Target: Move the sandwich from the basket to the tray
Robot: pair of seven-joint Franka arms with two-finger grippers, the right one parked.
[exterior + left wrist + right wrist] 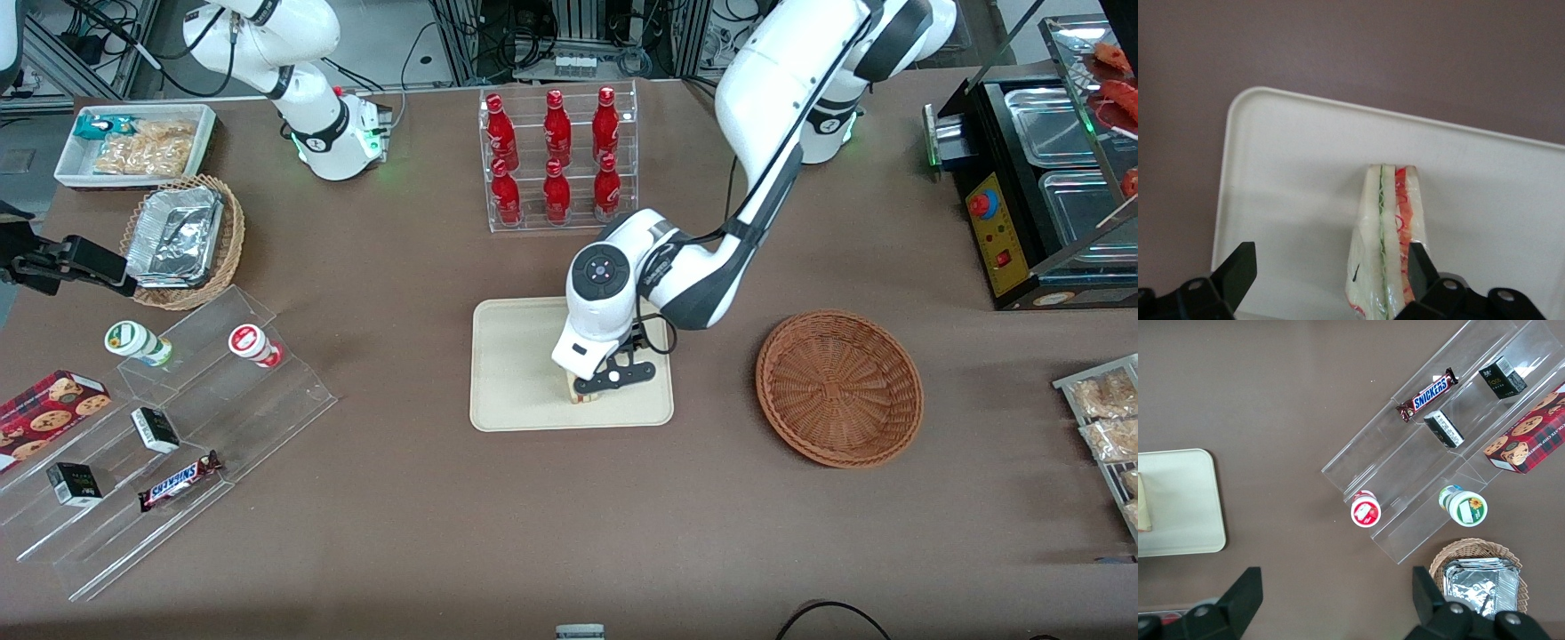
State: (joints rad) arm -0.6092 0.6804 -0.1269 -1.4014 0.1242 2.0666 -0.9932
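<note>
The sandwich (1383,247), a pale bread wedge with green and red filling stripes, stands on the cream tray (1291,160). My left gripper (1328,273) is open and well above the tray. Its fingers are spread wide, and the sandwich stands below them, clear of both fingertips (1418,263). In the front view the gripper (613,378) is over the middle of the tray (516,364), and a bit of the sandwich (581,393) shows under it. The reddish-brown basket (838,388) stands empty beside the tray, toward the working arm's end.
A clear rack of red bottles (556,156) stands farther from the camera than the tray. Toward the parked arm's end are clear stepped shelves (178,418) with snacks, a tan wicker basket of foil trays (182,240) and a white bin of packets (133,142). A black appliance (1040,187) stands at the working arm's end.
</note>
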